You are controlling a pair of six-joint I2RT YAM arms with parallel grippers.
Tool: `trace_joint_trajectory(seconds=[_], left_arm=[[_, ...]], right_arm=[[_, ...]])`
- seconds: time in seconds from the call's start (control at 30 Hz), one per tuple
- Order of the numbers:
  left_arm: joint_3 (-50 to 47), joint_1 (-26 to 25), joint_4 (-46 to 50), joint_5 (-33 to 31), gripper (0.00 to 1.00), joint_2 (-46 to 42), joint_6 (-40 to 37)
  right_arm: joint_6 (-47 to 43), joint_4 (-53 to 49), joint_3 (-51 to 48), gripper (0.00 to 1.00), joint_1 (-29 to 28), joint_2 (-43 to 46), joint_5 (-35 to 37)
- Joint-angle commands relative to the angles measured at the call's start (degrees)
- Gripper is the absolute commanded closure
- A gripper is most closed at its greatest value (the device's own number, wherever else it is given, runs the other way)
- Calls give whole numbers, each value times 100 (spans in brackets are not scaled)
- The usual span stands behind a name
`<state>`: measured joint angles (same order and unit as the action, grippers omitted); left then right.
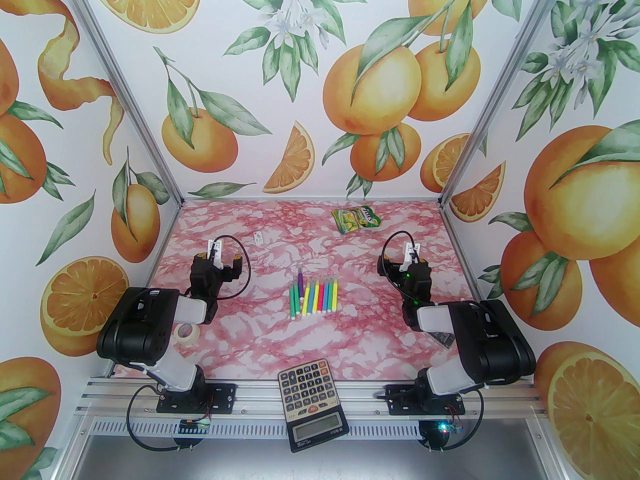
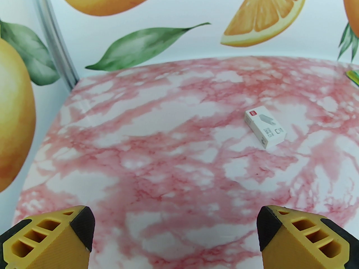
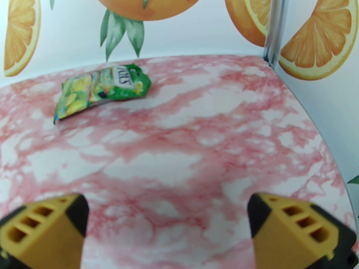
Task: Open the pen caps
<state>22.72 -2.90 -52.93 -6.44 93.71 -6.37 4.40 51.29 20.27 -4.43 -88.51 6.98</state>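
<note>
Lying side by side on table [image 1: 240, 328]: pens [image 1: 315, 298]; left, right jaws apart, empty; snack pouch [image 1: 356, 218] behind.

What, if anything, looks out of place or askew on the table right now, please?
The calculator lies mostly off the marbled table, across the metal rail, its display end overhanging the near edge. The purple marker sticks out farther back than the row of markers beside it. Nothing looks spilled or damaged.

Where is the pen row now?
In the top view, the pen row lies mid-table, centred, between the calculator nearer and the snack packet farther.
</note>
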Motion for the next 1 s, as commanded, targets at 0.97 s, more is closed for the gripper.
trace_joint_trajectory(seconds=[0.97], left_arm=[[1677, -1556, 5076, 78, 0, -2533, 102]], right_arm=[[938, -6832, 2652, 11, -1517, 1565, 518]])
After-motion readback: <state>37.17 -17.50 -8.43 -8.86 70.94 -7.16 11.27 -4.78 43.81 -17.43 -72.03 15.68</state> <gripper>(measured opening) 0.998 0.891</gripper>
